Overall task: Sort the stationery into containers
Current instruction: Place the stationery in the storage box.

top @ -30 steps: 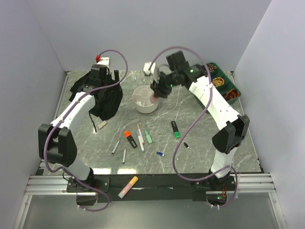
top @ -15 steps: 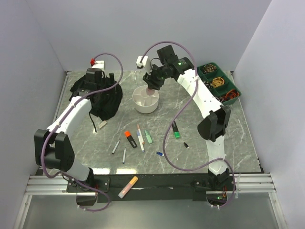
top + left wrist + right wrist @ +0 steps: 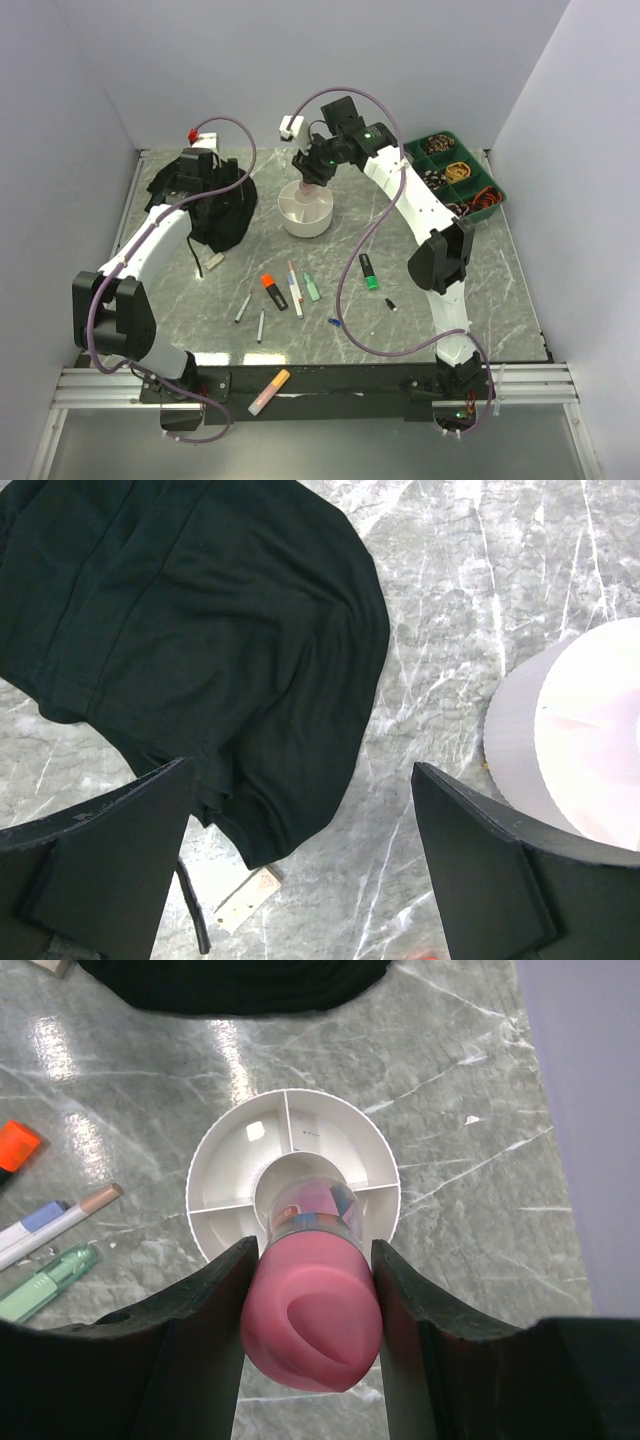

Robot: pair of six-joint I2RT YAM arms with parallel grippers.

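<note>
Pink-capped bottle (image 3: 312, 1332) was clamped between the fingers of my right gripper (image 3: 314, 1260), cap end toward the wrist, clear body pointing down at the middle of the white bowl (image 3: 215, 1160); couldn't tell if its bottom touched the hub. My read: placing step for this item, bottle over the container, not yet let go. Next move called for shifting off the hub toward one compartment and lowering straight, since the bottle looked about as wide as the hub and could tip or shove the bowl; then spread the fingers and lift clear. Bowl: dividers running out from a round centre, the compartments I could see were bare, the near part hidden behind the bottle. My left gripper (image 3: 302, 780) hung with fingers spread wide, nothing between them, over the edge of the black bag (image 3: 200, 630), bowl just beside. Bag lay crumpled on the marble table (image 3: 490, 280), mouth not visible, contents unknown. Unsorted on the table, apart from both containers: orange highlighter (image 3: 274, 291), dark green highlighter (image 3: 369, 271), pale green highlighter (image 3: 312, 288), white pen (image 3: 294, 288), grey pen (image 3: 243, 308), second grey pen (image 3: 261, 326), blue piece (image 3: 336, 322), black piece (image 3: 391, 305); an orange-tipped marker (image 3: 269, 391) lay off the table on the front rail, probably an awkward reach
</note>
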